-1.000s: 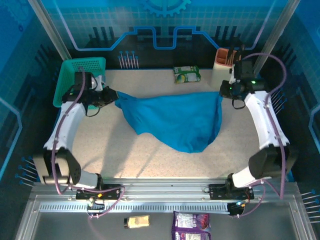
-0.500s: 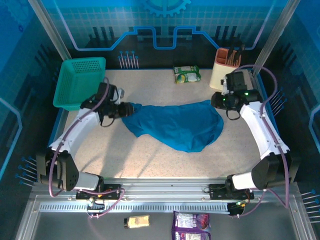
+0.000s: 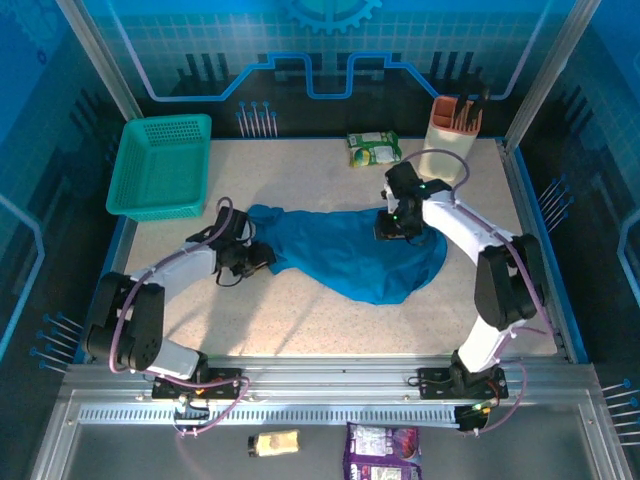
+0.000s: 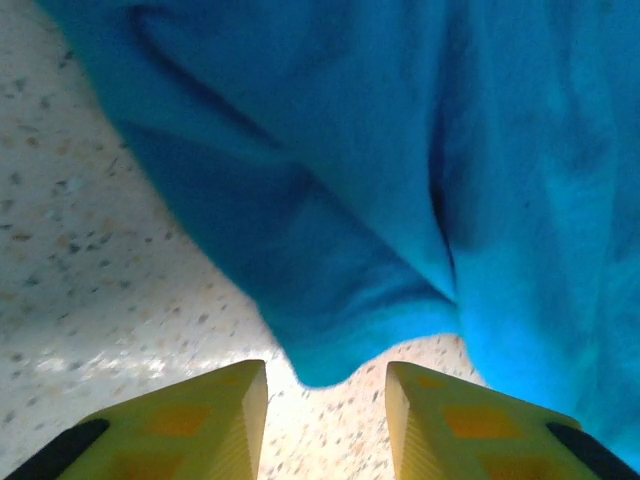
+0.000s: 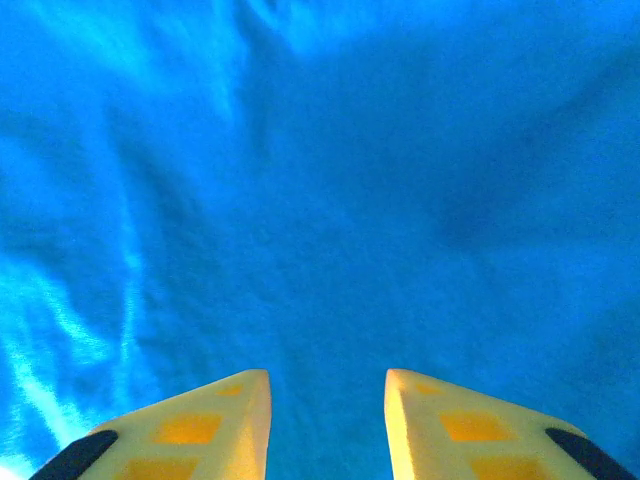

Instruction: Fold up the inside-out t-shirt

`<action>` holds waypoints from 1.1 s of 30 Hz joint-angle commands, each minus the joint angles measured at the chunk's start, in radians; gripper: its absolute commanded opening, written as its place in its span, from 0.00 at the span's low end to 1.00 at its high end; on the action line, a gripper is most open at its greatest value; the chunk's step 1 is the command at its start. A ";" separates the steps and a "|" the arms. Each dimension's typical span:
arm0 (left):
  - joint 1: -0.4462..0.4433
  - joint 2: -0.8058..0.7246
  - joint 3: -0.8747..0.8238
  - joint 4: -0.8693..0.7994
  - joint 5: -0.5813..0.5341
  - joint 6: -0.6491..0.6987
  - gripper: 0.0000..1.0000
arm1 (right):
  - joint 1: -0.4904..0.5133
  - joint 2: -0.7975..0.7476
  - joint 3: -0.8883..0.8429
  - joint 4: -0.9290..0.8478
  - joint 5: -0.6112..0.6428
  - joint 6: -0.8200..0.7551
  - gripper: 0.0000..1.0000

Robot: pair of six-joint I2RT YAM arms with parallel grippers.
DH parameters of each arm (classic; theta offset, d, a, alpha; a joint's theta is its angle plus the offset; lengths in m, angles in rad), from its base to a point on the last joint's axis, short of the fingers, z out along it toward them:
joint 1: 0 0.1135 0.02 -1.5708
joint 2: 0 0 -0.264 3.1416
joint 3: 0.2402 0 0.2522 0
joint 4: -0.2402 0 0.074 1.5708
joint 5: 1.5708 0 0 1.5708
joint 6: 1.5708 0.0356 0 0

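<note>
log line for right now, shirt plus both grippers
t-shirt: bunched on table, unfolded | left gripper: open, at cloth edge | right gripper: open, over cloth

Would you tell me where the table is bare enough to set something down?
Free: the wide near strip between shirt and front rail, and the far strip between basket and packet. Crowded: the middle, with shirt, left gripper and right gripper.

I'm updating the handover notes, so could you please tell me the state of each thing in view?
t-shirt: unfolded, rumpled on the table.
left gripper: open, at the t-shirt's left edge.
right gripper: open, over the t-shirt.
basket: upright, empty.
utensil holder: upright, loaded.
</note>
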 commanded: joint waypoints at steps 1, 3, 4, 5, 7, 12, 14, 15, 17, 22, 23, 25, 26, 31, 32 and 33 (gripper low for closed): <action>-0.020 0.041 -0.029 0.094 0.041 -0.060 0.35 | 0.011 0.058 0.045 -0.014 0.013 -0.035 0.37; -0.035 0.064 -0.035 0.104 0.048 -0.067 0.35 | 0.009 0.091 0.052 -0.039 0.046 -0.050 0.37; -0.042 0.072 -0.036 0.107 0.049 -0.069 0.35 | 0.005 0.101 0.051 -0.044 0.057 -0.052 0.37; -0.049 0.078 -0.037 0.103 0.044 -0.070 0.36 | 0.002 0.108 0.042 -0.046 0.064 -0.054 0.37; -0.060 0.082 -0.042 0.093 0.022 -0.071 0.39 | -0.003 0.115 0.016 -0.045 0.066 -0.053 0.37; -0.072 0.107 -0.054 0.092 -0.008 -0.069 0.39 | 0.013 0.097 -0.084 -0.033 0.050 -0.033 0.38; -0.072 0.127 -0.043 0.096 -0.006 -0.061 0.28 | 0.038 0.079 -0.133 -0.027 0.037 -0.019 0.37; -0.071 0.134 -0.035 0.094 -0.008 -0.052 0.22 | 0.053 0.066 -0.159 -0.025 0.028 -0.011 0.37; -0.070 0.136 -0.013 0.080 -0.021 -0.027 0.11 | 0.091 0.042 -0.204 -0.024 0.006 0.010 0.37; -0.007 0.094 0.020 0.039 -0.042 0.037 0.00 | 0.245 -0.008 -0.257 -0.027 -0.099 0.074 0.35; 0.013 0.086 0.026 0.036 -0.030 0.055 0.00 | 0.282 -0.017 -0.256 -0.019 -0.137 0.078 0.35; 0.052 0.071 0.038 0.021 -0.017 0.088 0.00 | 0.331 -0.038 -0.235 0.002 -0.221 0.079 0.35; 0.070 0.066 0.050 0.005 -0.012 0.110 0.00 | 0.342 -0.050 -0.217 0.008 -0.241 0.077 0.35; 0.101 0.032 0.083 -0.079 -0.007 0.177 0.00 | 0.314 -0.035 -0.056 -0.002 -0.168 0.034 0.35; 0.102 0.020 0.082 -0.091 -0.010 0.183 0.00 | 0.311 -0.011 -0.011 -0.005 -0.149 0.015 0.35; 0.103 0.009 0.080 -0.101 -0.010 0.187 0.00 | 0.308 0.016 0.030 -0.001 -0.137 -0.004 0.36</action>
